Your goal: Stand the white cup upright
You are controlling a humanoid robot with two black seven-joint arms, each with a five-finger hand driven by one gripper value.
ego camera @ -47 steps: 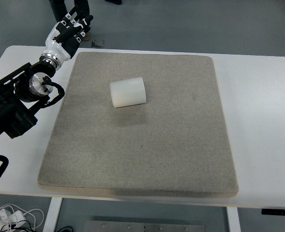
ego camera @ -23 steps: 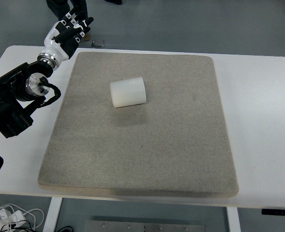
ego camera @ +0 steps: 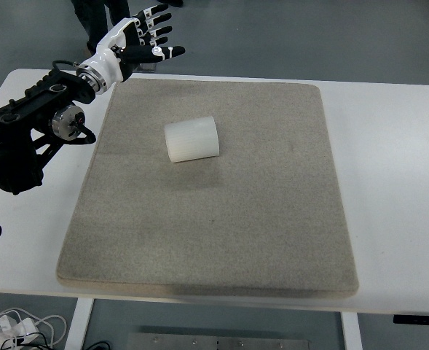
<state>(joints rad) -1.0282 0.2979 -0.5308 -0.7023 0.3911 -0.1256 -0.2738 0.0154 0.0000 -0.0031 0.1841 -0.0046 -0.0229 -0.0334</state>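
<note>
From the head view, the one view I have, my left hand (ego camera: pixel 130 45) sits in the upper left of the frame, past the far left corner of the grey felt-like square mat (ego camera: pixel 272 240), its white-and-black fingers (ego camera: pixel 172 51) spread apart and holding nothing. My black left arm (ego camera: pixel 32 135) runs in from the left edge over the white counter (ego camera: pixel 396 182). My right hand does not show anywhere in the frame.

The white ribbed plastic cup (ego camera: pixel 191 138) lies on its side on the mat, a little above and left of the mat's middle. It touches nothing but the mat. Its long axis runs roughly left to right across the frame, tilted slightly so the right end sits a touch higher. I cannot tell for certain which end is the mouth.

The relation that matters: the cup lies down and to the right of my open fingers, well apart from them, with bare mat between. Since only my left hand is in view and it is on the cup's side of the frame, I judge it the hand to reach, coming down and right toward the cup's flank so I can tip it up about that sideways axis.

By count: one cup, one mat, one counter, one of my hands showing. At the top edge, a person's dark legs (ego camera: pixel 97 14) stand on the grey floor.
</note>
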